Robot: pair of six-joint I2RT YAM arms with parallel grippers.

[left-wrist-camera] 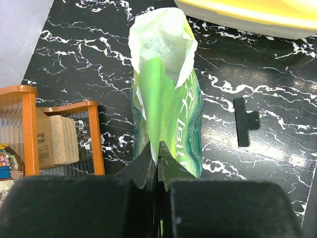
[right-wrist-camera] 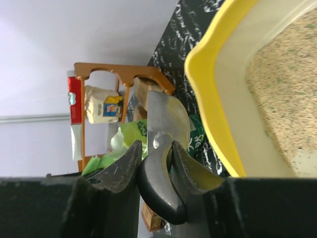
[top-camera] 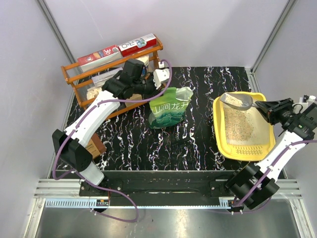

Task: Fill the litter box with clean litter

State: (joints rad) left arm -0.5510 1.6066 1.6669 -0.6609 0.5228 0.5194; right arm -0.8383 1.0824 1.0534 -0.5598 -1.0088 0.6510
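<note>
Near the far-left corner's orange rack (top-camera: 79, 69), the left gripper (left-wrist-camera: 157, 171) is pinching a green pouch (top-camera: 170, 108) while the right gripper (right-wrist-camera: 157, 153) is clamping a grey scoop (top-camera: 237, 101) over tan litter (top-camera: 238, 128) in the right-edge yellow litter box (top-camera: 247, 154).

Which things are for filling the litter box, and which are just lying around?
For the job: litter box, clean litter in it, green pouch held by the left gripper, grey scoop held by the right gripper.
Just lying about: orange rack with boxes on it, black clip.
</note>
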